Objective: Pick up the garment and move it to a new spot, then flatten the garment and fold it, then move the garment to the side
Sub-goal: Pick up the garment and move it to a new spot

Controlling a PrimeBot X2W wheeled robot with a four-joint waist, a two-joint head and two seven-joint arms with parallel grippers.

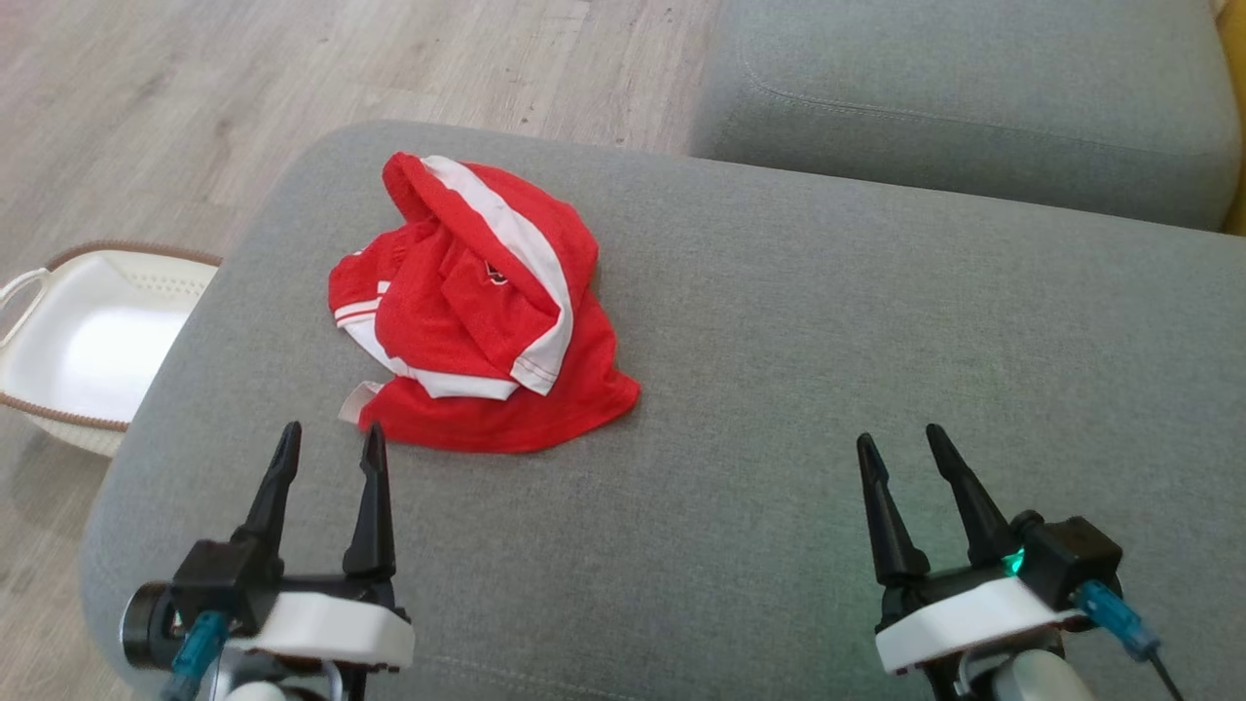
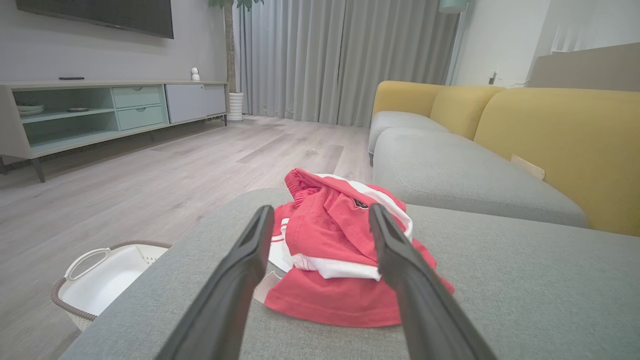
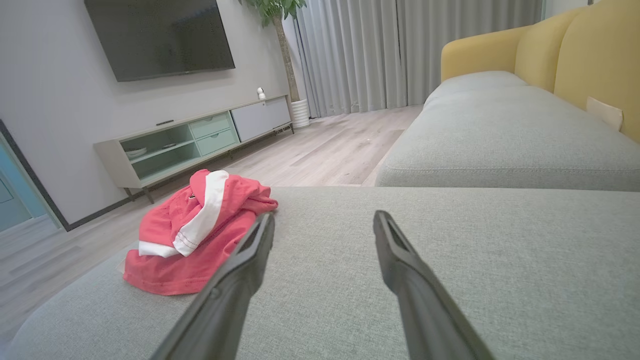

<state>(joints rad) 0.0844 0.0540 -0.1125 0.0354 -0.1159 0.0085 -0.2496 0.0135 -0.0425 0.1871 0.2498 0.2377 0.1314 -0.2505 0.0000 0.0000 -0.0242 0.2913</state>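
A red garment (image 1: 482,307) with white stripes lies crumpled on the left part of a grey sofa cushion (image 1: 779,321). My left gripper (image 1: 329,446) hovers open just short of its near edge, nothing between the fingers. In the left wrist view the garment (image 2: 340,250) sits straight ahead between the two open fingers (image 2: 250,255). My right gripper (image 1: 900,446) stands open over bare cushion far to the garment's right. From the right wrist the garment (image 3: 192,235) appears off to the left of the open gripper (image 3: 322,222).
A white basket (image 1: 83,341) with a brown rim stands on the wooden floor left of the cushion. A second grey seat (image 1: 964,88) with yellow backrests (image 2: 560,135) lies beyond. A TV cabinet (image 3: 195,142) lines the far wall.
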